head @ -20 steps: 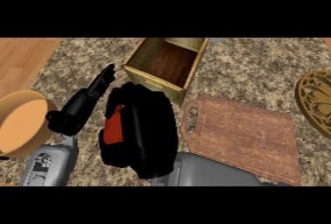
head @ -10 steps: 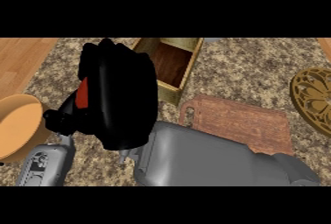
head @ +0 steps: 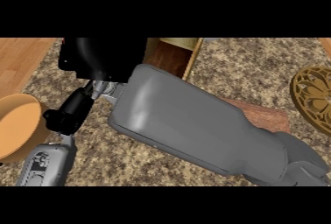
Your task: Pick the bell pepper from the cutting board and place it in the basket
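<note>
One right robot hand (head: pixel 103 57) hangs over the basket (head: pixel 184 48); its grip cannot be told.

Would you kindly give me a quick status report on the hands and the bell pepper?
Right hand over the open wooden basket, fingers hidden. Left hand low beside the orange bowl. Bell pepper not visible. Grey right forearm covers the brown cutting board.

One view only, from the robot's head, facing steeply down at the bench (head: pixel 258 65). It sits close: the right forearm (head: pixel 194 127) fills the middle, running from 4 o'clock toward 11 o'clock, and hides much of the surface beneath.
</note>
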Available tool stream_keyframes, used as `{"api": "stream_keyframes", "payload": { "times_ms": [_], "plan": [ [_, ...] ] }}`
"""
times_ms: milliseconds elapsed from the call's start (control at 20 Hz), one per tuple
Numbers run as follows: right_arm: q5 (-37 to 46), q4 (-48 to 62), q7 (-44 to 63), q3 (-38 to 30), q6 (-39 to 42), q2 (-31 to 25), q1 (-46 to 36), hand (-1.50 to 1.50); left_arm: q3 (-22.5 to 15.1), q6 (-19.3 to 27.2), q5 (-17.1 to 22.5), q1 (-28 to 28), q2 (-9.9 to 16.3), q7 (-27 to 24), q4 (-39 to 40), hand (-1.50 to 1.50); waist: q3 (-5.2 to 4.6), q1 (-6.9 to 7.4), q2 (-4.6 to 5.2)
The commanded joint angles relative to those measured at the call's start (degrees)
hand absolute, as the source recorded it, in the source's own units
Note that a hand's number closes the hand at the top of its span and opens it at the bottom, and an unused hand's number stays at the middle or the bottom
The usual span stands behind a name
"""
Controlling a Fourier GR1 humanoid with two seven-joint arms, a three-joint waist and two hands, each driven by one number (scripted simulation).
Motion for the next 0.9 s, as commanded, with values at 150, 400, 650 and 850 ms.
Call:
{"api": "stream_keyframes", "payload": {
  "times_ms": [150, 400, 650, 850],
  "plan": [
    [3.73, 12.42, 10.16, -5.66, -9.69, 0.66, -7.17, 1.5, 0.52, 1.58, -0.4, 0.38, -0.78, -0.24, 0.19, 0.0, 0.1, -1.23, 0.56],
    [4.62, 19.95, 9.72, -9.83, -10.35, 0.67, -11.8, 1.5, 1.81, 0.25, 0.7, 0.72, 1.17, 0.45, -1.99, 0.0, 0.17, -1.64, 0.24],
    [2.66, 26.49, 2.81, -14.78, -13.4, 0.67, -9.8, 1.5, 1.98, 1.23, 0.07, 2.32, 0.8, 0.39, -1.84, 0.0, 0.26, -3.05, 0.56],
    [-0.28, 27.41, 1.15, -14.06, -13.37, 0.68, -8.89, 1.5, 2.51, -0.04, 1.3, 4.51, 1.53, 0.26, -3.71, 0.0, 0.31, -3.57, 0.16]
  ]
}}
